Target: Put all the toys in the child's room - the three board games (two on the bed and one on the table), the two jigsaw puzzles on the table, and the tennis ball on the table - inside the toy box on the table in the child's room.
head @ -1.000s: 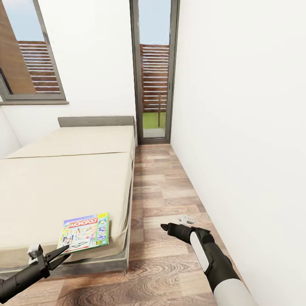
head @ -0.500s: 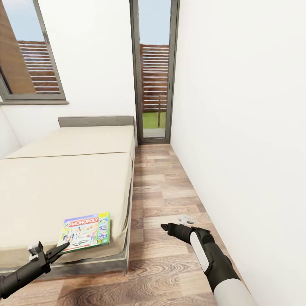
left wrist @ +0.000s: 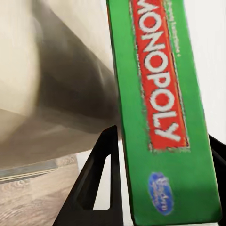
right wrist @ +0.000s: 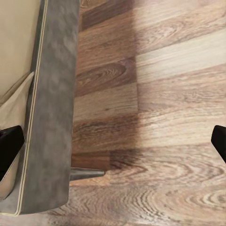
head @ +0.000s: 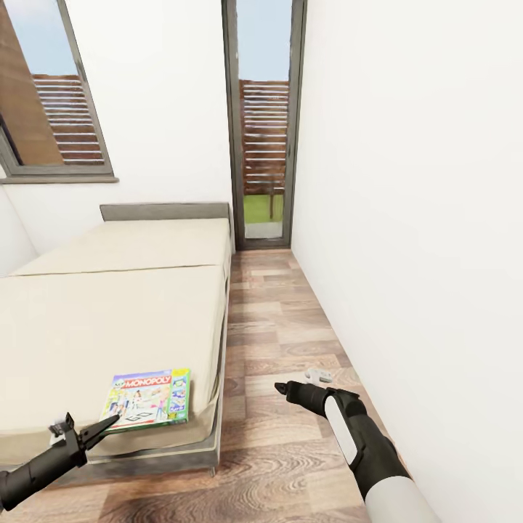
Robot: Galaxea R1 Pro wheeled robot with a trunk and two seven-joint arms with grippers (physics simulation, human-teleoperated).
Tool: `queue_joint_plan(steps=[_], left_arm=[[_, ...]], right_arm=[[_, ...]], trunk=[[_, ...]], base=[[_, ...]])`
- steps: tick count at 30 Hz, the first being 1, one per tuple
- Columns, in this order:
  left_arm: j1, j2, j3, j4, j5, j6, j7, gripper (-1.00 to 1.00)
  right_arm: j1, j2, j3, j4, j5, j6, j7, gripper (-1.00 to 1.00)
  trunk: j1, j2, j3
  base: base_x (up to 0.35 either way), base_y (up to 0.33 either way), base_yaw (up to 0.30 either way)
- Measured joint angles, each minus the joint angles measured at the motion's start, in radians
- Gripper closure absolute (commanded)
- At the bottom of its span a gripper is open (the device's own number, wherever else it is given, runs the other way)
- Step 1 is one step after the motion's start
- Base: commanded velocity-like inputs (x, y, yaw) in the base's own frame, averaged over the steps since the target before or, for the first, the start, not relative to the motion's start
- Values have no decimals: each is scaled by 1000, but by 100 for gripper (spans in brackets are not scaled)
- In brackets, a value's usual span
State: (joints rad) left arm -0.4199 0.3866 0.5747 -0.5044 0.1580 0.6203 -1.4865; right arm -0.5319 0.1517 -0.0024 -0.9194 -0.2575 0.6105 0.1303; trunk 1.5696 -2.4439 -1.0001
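Monopoly board game (head: 149, 398) at the bed's (head: 109, 319) near corner.
Left pincer (head: 91, 434) closed on the box's near edge; right pincer (head: 280, 388) apart over the floor, state unclear.

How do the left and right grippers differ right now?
The left gripper reaches the Monopoly box at the bed corner, its fingers straddling the box's green edge; the right gripper hangs over the wood floor, holding nothing. Only the right is open; the left is closed on the box.
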Motion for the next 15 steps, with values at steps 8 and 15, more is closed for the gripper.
queue_joint_plan(steps=[8, 15], left_arm=[[0, 38, -12, -141, -10, 119, -2, 100], [0, 71, -15, -164, -11, 214, -2, 100]], right_arm=[[0, 1, 0, 0, 3, 0, 0, -100], [0, 1, 0, -1, 1, 1, 1, -100]], trunk=[[-31, 56, 25], [-58, 105, 47]], base=[[0, 0, 0], [0, 0, 0]])
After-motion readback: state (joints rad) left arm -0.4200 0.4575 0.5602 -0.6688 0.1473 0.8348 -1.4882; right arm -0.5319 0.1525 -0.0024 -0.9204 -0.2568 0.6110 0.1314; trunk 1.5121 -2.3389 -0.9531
